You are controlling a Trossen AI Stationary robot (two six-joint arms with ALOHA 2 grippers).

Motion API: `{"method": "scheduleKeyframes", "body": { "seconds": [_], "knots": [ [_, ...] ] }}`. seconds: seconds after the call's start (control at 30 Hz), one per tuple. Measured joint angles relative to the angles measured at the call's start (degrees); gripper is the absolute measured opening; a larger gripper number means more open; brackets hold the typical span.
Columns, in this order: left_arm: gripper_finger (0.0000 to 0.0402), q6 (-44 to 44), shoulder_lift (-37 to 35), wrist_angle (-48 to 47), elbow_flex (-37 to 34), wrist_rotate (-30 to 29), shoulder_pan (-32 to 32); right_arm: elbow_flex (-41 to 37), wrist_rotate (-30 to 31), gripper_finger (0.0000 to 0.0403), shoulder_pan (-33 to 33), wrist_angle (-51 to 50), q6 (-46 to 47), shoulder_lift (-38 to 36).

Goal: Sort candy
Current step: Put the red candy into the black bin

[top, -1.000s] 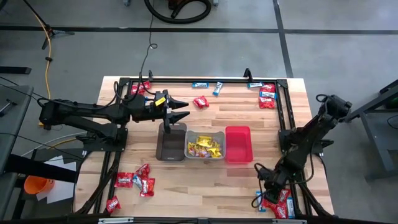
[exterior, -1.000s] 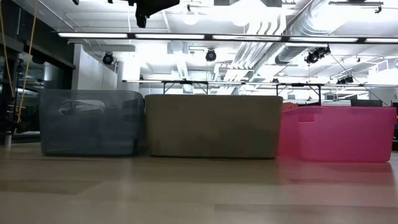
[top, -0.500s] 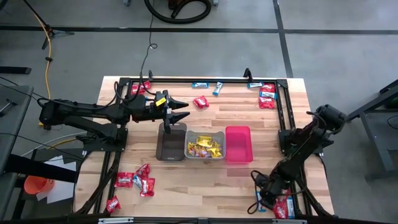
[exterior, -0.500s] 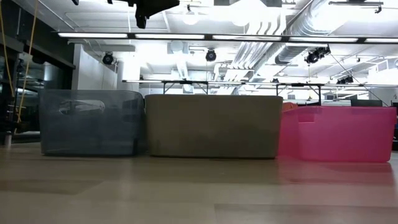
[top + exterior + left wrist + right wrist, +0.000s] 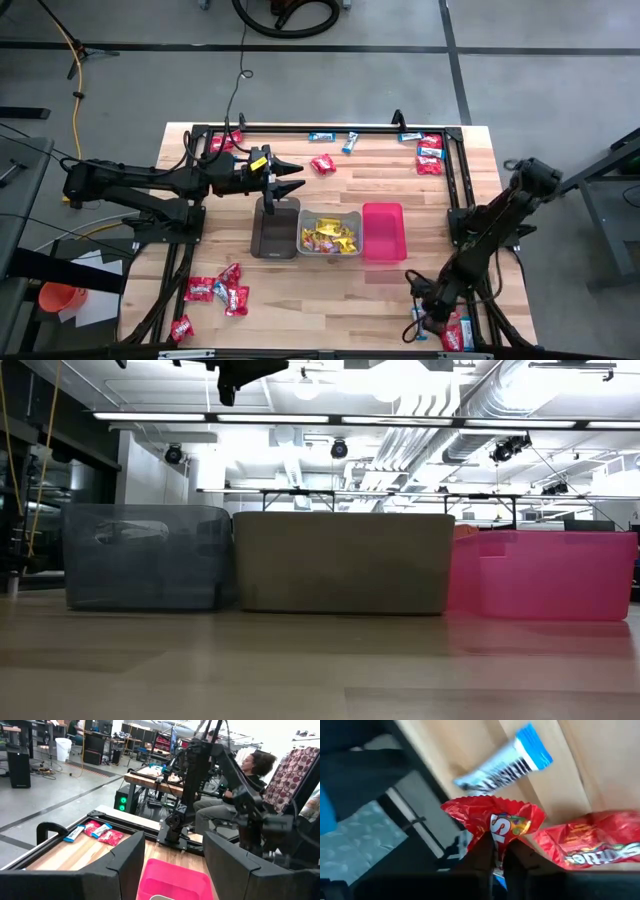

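Note:
The candy lies scattered: red packets (image 5: 215, 292) near the left, red ones (image 5: 430, 155) and blue-and-white bars (image 5: 350, 142) along the far edge, and a pile (image 5: 455, 332) in the near right corner. My right gripper (image 5: 428, 312) is down at that pile, shut on a red packet (image 5: 492, 820), beside a blue-and-white bar (image 5: 505, 762) and another red packet (image 5: 590, 845). My left gripper (image 5: 285, 185) hovers open just beyond the dark bin's far edge, nothing between its fingers (image 5: 120, 865). My right gripper pinches the red packet by its near end (image 5: 495, 837) between the two fingertips, slanting down from above. The rest of the packet fans out beyond the fingertips, over the wood and the bar's end. Whether it is lifted clear of the table I cannot tell.
Three bins stand in a row mid-table: the dark one, a grey one (image 5: 352, 218) holding yellow packets, and a pink one (image 5: 383, 231). A black frame rail (image 5: 460, 170) runs along the table's right side, close to my right arm. A person sits beyond the table (image 5: 252, 767).
My right gripper has gone a little toward the table's near edge, over the pile in the near right corner.

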Motion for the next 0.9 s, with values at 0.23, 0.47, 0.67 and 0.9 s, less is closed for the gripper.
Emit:
{"method": "scheduleKeyframes", "body": {
  "seconds": [0.23, 0.47, 0.67, 0.9],
  "knots": [
    [0.0188, 0.0, 0.0, 0.0, 0.0, 0.1, -0.1, 2.0, 10.9, 0.0006, -3.5, -5.1, -11.1, -13.7],
    [0.0188, -5.8, 0.0, 0.0, 0.0, 4.8, -0.2, 2.0, 22.5, 0.0002, -11.2, -5.0, -29.0, -21.6],
    [0.0188, -7.1, 0.0, 0.1, 0.0, 5.5, -0.2, 2.0, 22.5, 0.0001, -24.9, 2.5, -50.5, -18.5],
    [0.0188, -3.9, 0.0, 0.3, 0.0, 5.5, -0.2, 2.0, 18.0, 0.0001, -39.5, 28.6, -67.9, -8.4]
  ]
}}
